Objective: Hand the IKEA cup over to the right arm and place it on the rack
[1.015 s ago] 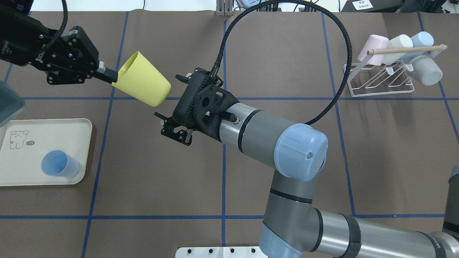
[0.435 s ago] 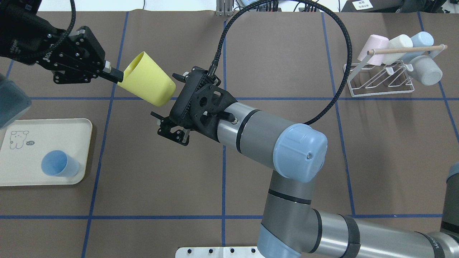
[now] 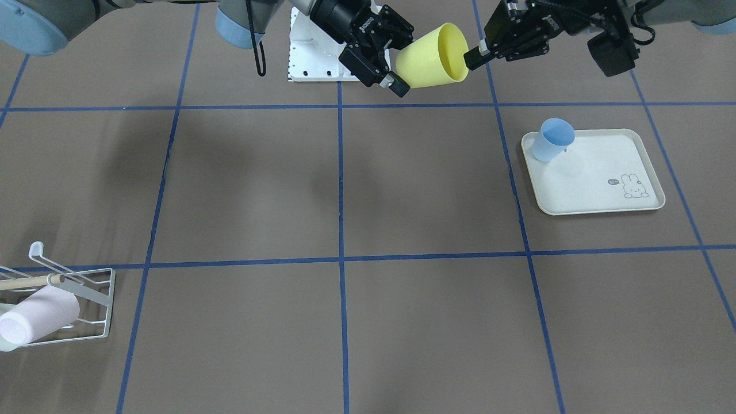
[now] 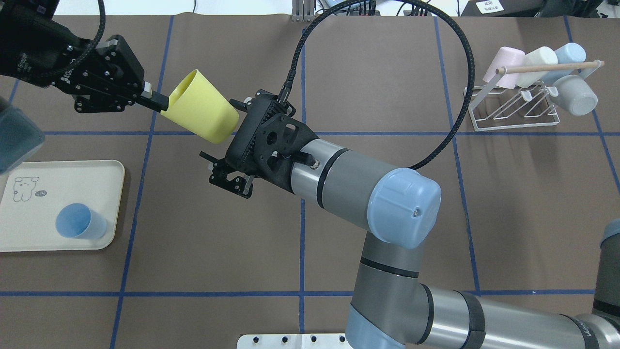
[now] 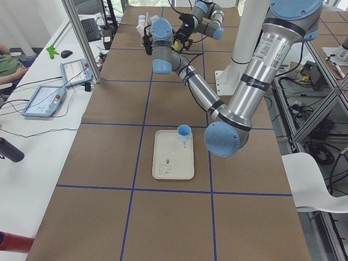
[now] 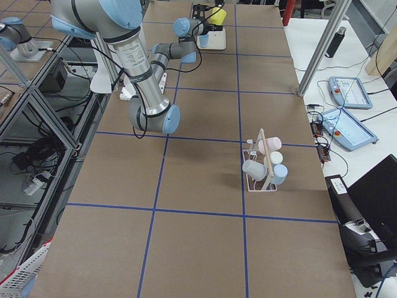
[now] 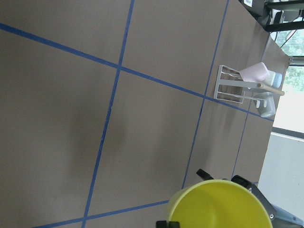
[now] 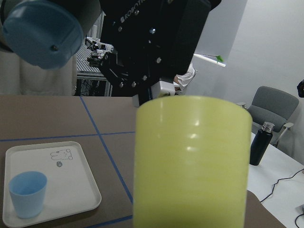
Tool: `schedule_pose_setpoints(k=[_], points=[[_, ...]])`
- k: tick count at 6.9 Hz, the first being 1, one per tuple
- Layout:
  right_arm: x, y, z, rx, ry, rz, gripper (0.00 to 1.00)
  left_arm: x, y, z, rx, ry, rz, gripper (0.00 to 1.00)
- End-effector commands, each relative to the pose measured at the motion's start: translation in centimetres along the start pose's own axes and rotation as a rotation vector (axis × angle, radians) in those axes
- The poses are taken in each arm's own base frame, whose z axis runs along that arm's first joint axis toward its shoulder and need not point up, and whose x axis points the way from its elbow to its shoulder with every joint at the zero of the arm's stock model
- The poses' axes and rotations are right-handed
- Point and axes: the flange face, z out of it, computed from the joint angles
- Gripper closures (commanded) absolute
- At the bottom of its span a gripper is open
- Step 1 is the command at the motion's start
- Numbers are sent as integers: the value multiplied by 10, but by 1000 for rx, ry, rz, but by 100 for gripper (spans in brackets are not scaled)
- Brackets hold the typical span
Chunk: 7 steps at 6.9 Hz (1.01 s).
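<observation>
The IKEA cup (image 4: 201, 114) is yellow and held on its side above the table, its mouth toward my left arm. My left gripper (image 4: 162, 103) is shut on its rim, also seen in the front view as left gripper (image 3: 471, 57) on the cup (image 3: 431, 54). The right arm's gripper (image 4: 225, 135) stands open, its fingers on either side of the cup's closed end; contact cannot be told. The cup (image 8: 192, 161) fills the lower middle of the right wrist view. The white wire rack (image 4: 513, 111) stands at the far right.
Several pastel cups hang on the rack (image 3: 86, 310). A cream tray (image 4: 97, 174) with a rabbit drawing lies at the left, with a blue cup (image 4: 80, 220) upright on it. The right arm's black cable (image 4: 436, 39) loops high over the table's middle.
My left gripper has carried the yellow cup a little to the right. The right gripper has moved left, so the gap has closed and its open fingers flank the cup's base.
</observation>
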Motion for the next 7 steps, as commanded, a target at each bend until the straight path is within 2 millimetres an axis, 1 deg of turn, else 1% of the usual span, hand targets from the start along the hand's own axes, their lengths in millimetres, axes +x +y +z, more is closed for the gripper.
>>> schedule_pose_setpoints(k=[1,2,3,4,5,6,7], points=[[-1,-6,1,12,10,3,6,-1,-2,1,0,-2,-3,100],[-1,-6,1,12,12,3,6,-1,-2,1,0,-2,-2,100],[-1,-6,0,12,13,3,9,-1,-1,1,0,-1,-1,100],[1,-6,0,14,32,1,20,0,0,0,0,1,2,100],[2,-7,0,15,39,1,34,0,0,0,0,0,1,100],[2,-8,-2,18,39,2,43,1,-1,1,0,1,4,100],[2,-9,-2,19,39,2,46,7,-2,2,-2,3,15,100]])
